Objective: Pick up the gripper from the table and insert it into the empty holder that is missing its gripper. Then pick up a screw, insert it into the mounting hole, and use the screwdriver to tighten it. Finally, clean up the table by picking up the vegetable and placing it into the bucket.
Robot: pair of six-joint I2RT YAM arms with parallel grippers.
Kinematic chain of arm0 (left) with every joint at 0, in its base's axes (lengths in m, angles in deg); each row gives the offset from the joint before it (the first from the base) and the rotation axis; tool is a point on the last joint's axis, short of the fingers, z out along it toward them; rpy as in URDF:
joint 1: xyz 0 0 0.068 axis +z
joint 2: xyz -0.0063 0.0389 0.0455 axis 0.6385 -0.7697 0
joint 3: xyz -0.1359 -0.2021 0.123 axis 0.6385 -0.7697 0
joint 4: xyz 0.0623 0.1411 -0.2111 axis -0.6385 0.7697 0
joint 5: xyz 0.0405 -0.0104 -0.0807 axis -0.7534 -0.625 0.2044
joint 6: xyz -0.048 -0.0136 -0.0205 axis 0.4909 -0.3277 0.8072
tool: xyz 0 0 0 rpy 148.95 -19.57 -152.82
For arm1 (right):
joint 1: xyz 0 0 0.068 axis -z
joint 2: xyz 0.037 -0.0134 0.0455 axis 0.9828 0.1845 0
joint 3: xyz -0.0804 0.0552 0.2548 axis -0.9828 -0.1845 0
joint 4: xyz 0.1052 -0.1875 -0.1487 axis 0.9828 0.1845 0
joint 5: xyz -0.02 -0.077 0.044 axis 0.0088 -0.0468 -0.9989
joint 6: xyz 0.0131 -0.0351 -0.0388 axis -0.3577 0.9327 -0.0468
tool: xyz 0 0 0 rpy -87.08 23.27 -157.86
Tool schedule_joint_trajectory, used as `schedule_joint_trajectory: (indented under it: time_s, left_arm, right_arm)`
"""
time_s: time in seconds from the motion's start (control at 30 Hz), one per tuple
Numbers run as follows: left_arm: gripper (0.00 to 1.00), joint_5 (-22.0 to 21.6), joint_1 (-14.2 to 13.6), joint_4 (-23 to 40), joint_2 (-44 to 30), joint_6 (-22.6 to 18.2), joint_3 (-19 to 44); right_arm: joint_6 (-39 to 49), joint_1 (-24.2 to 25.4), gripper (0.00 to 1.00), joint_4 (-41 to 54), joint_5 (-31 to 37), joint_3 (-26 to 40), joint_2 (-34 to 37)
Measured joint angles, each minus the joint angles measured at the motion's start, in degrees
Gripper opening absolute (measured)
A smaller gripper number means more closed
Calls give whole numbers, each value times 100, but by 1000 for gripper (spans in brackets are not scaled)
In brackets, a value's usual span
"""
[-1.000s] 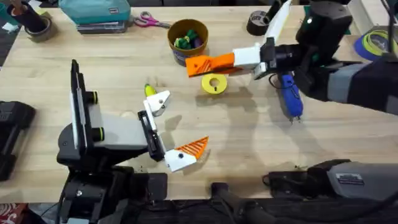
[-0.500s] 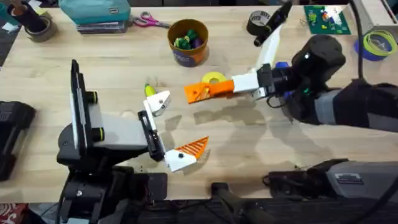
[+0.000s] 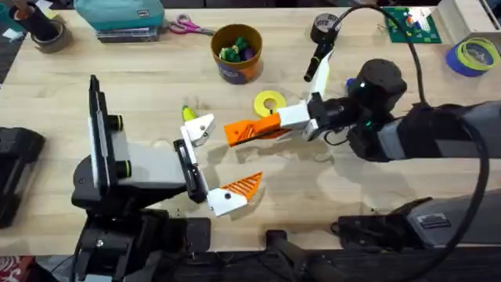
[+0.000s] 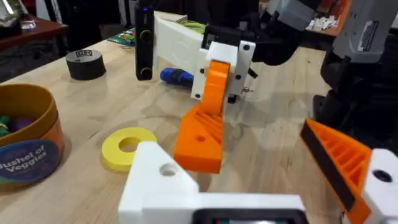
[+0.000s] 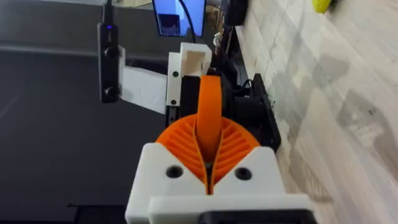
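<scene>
On the light wooden table [image 3: 94, 55], the right arm [image 3: 438, 137] reaches in from the right side across the middle, lying low and nearly level. The left arm [image 3: 129, 168] sits at the lower left with its wrist pointed toward the centre. The right gripper [image 3: 249, 130] has its two orange ribbed pads pressed together on a loose orange piece, the gripper [image 5: 209, 118], which the right wrist view shows standing edge-on between them. In the left wrist view that piece hangs just in front of the left arm's bare white block. The left gripper [image 3: 213, 160] has its fingers spread wide apart: the far one is the holder [image 3: 200, 129], a white block with no orange tip, and the near one carries an orange ribbed tip [image 3: 243, 186]. The right gripper's orange end lies just beside the holder, though whether they touch cannot be told.

The bucket [image 3: 236, 52] stands near the far edge of the table, with small coloured toys inside it. The screwdriver [image 4: 177, 76] lies on the table behind the right gripper, largely hidden by it. A flat yellow tape ring [image 3: 269, 103] rests between the bucket and the right gripper. The vegetable [image 3: 188, 113] lies on the table just beyond the holder, very close to its far side.
</scene>
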Motion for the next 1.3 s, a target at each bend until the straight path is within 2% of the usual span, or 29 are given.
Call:
schedule_joint_trajectory:
  time_s: [0.37,0.57,1.3]
  left_arm:
    - [985,0,0,0,0,0,0]
    - [985,0,0,0,0,0,0]
    - [985,0,0,0,0,0,0]
  right_arm:
    - [-457,-313,9,-1372,226,-2,259]
    - [-695,-397,9,-1778,433,-226,273]
    - [-1101,-642,9,-1764,944,-306,273]
